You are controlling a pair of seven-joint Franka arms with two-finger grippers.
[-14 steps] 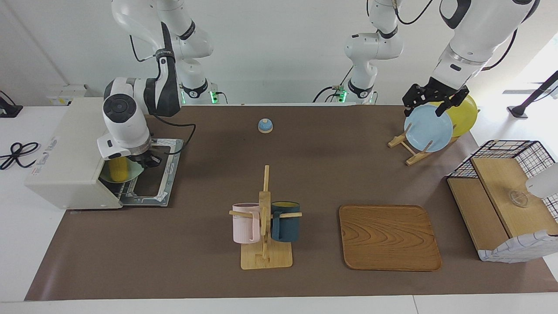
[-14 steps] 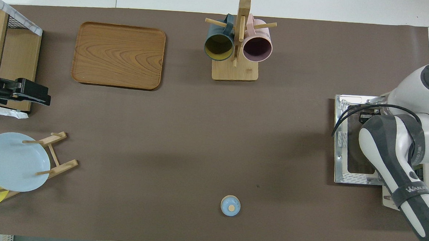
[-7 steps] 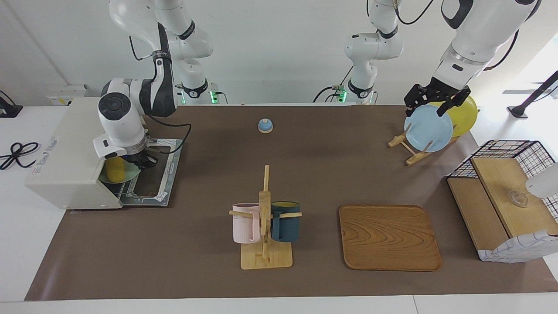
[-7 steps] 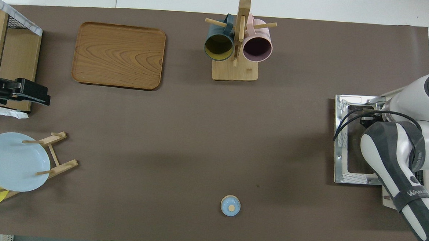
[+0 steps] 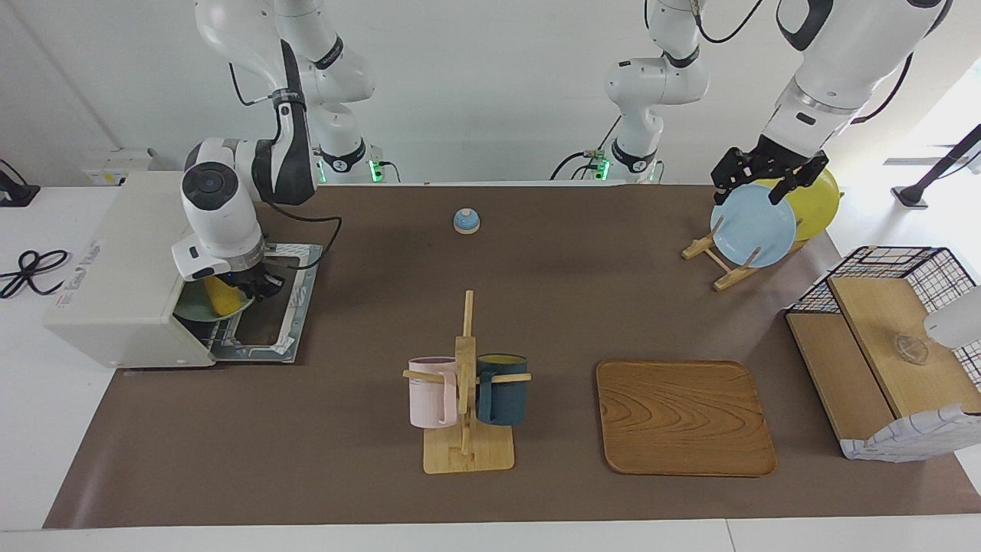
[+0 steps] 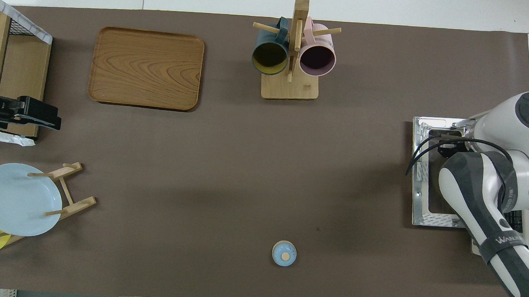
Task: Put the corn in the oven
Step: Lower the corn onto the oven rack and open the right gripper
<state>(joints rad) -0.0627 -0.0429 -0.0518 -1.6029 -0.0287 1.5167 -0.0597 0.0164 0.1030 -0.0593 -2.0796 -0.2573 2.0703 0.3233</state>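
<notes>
The cream-white oven (image 5: 115,268) stands at the right arm's end of the table, its door (image 5: 297,307) folded down flat. In its mouth a pale green plate (image 5: 193,310) carries the yellow corn (image 5: 217,296), which leans over. My right gripper (image 5: 257,289) sits right at the corn, over the door's hinge edge; contact with the corn cannot be made out. In the overhead view the right arm (image 6: 484,191) covers the corn and most of the oven. My left gripper (image 5: 755,184) waits open in the air over the plate rack, holding nothing.
A mug rack (image 5: 467,383) with a pink and a dark blue mug stands mid-table beside a wooden tray (image 5: 684,418). A small blue bell (image 5: 466,221) lies near the robots. A blue plate (image 5: 752,226), a yellow plate (image 5: 818,203) and a wire basket (image 5: 889,345) occupy the left arm's end.
My right gripper pushed toward the oven's inside, then drew back slightly toward the door. The corn, upright-looking a second ago, now leans. The left arm has barely moved.
</notes>
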